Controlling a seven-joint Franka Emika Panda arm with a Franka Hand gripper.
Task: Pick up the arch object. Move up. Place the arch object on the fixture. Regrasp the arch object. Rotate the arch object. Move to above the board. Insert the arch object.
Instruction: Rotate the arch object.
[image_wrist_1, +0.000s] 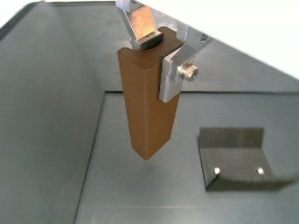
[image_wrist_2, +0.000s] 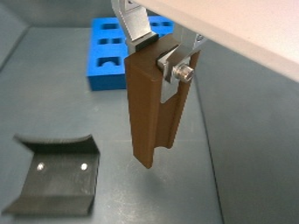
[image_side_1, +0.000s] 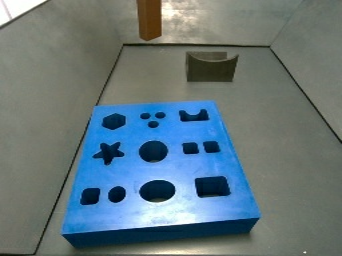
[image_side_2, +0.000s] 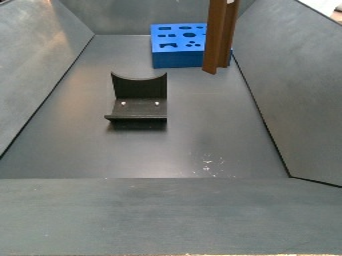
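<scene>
Gripper (image_wrist_1: 165, 54) clamped on the top end of the arch object (image_wrist_1: 149, 105); silver finger plates press both sides of the bar in both wrist views, so the grasp is firm and narrow. Bar hangs vertical, long axis pointing straight down, lower end clear of the floor, raised high in a side view (image_side_1: 148, 18).

Fixture (image_wrist_2: 59, 173) sits on the floor, empty, scoop facing up. Key relation: fixture is not under the bar. In a wrist view it lies off to one side of the hanging tip (image_wrist_1: 242, 157), near but clearly apart. In a side view the bar (image_side_2: 218, 38) hangs to the right of and higher than the fixture (image_side_2: 136, 97).

Board (image_side_1: 160, 170) is well apart from the fixture; the bar hangs well in front of it in that same side view.

Judgement: pick and lift done. Next move needs a sideways shift to bring the bar over the scoop, then descent.
</scene>
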